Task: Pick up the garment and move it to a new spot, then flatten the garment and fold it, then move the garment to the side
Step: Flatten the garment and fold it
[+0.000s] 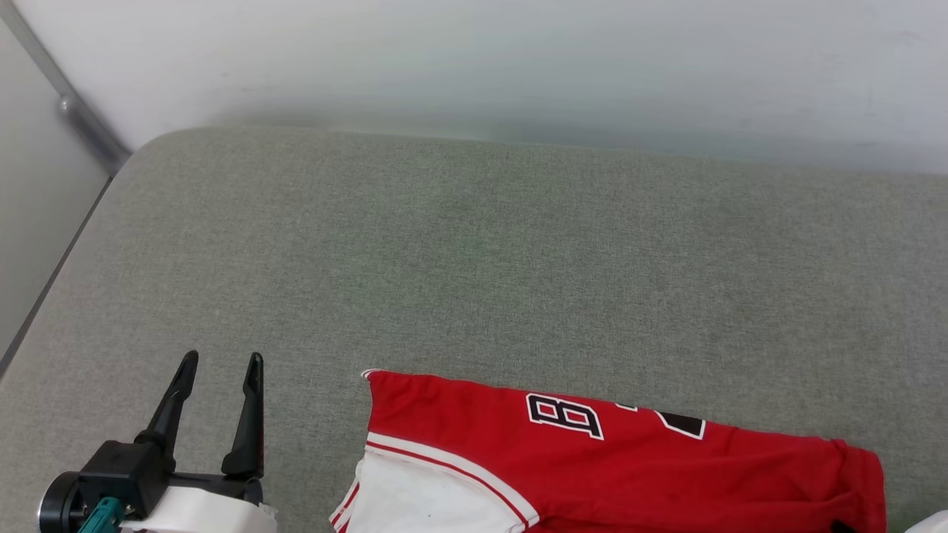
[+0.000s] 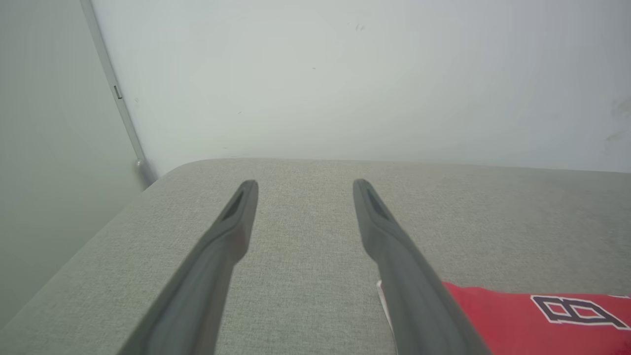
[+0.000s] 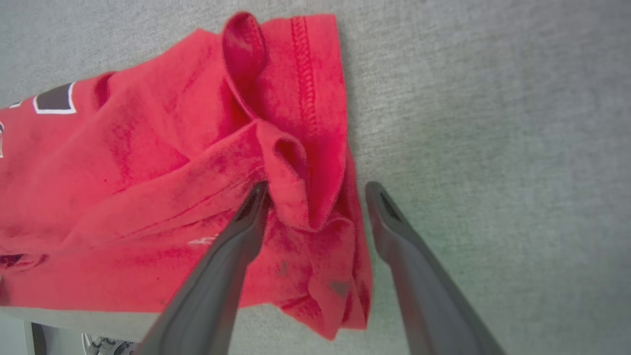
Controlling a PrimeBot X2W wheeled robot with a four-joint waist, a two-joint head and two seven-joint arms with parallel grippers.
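The garment is a red jersey with a white sleeve, striped trim and black-and-white lettering. It lies crumpled at the near edge of the grey-green padded surface. My left gripper stands open to its left, off the cloth, with nothing between its fingers. In the left wrist view the left gripper points toward the wall, and the garment shows by its right finger. In the right wrist view my right gripper is open over the garment's bunched right hem. A red fold lies between its fingers.
A pale wall runs along the far side of the padded surface. A metal strip stands at the back-left corner. The surface's left edge drops away beside my left arm. Bare padding stretches behind and to the right of the garment.
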